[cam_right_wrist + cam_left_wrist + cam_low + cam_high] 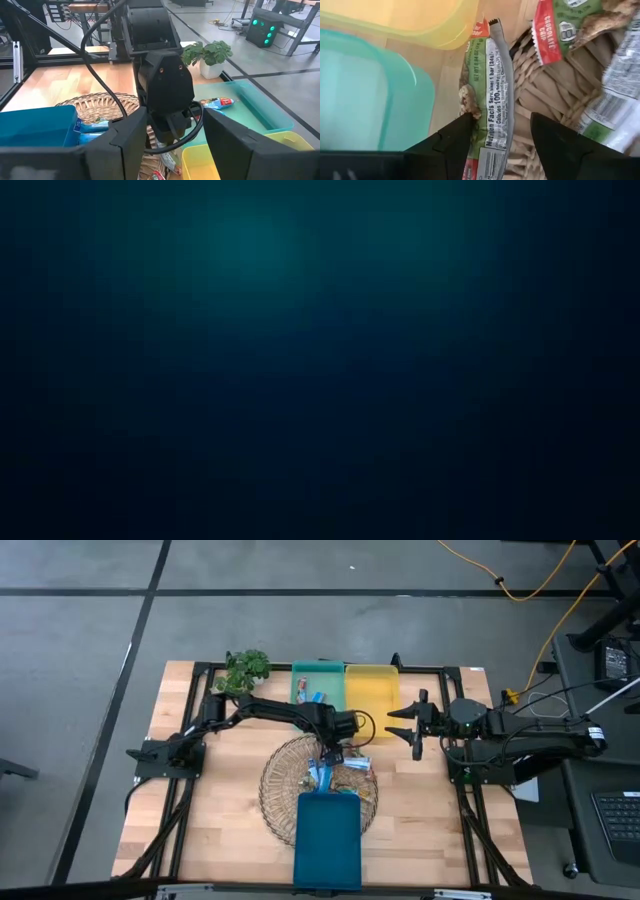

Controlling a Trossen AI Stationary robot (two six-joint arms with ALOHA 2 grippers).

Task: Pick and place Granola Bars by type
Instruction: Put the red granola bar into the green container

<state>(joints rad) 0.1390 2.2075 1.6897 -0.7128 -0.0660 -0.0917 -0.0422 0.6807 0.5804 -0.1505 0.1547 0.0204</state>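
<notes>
Two arms at a pale wooden table point(210, 830) framed in black rails, on a grey concrete floor point(80, 630) crossed by dark lines; an orange cable point(540, 580) loops across the floor at the far right.

My left gripper point(502, 137) hangs over the far rim of the round wicker basket point(285, 785), fingers point(451, 145) spread with a granola bar point(492, 100) between them. One finger touches the green-and-silver wrapper's edge; the other stands off it, so I cannot tell if it is truly pinched. The bar lies lengthwise, nutrition panel facing the wrist camera. More bars lie in the basket, among them one with a red "chocolate chip" end point(555, 30).

My right gripper point(412, 728) waits above bare table just beside the yellow tray point(372, 690), well apart from the basket, fingers point(240, 145) spread and empty.

Three trays: the green tray point(300, 675) and the yellow one sit side by side at the far edge; the green holds blue-wrapped bars point(217, 103). A dark blue tray point(328, 840) sits at the near edge, overlapping the basket's near side. Blue-wrapped bars point(92, 127) show in the basket close to it.

A small potted plant point(245, 668) stands at the far left, next to the green tray. Beyond the table, the right wrist view shows workbenches, cables and a lit green unit point(263, 25). The low view is dark; nothing readable there.
</notes>
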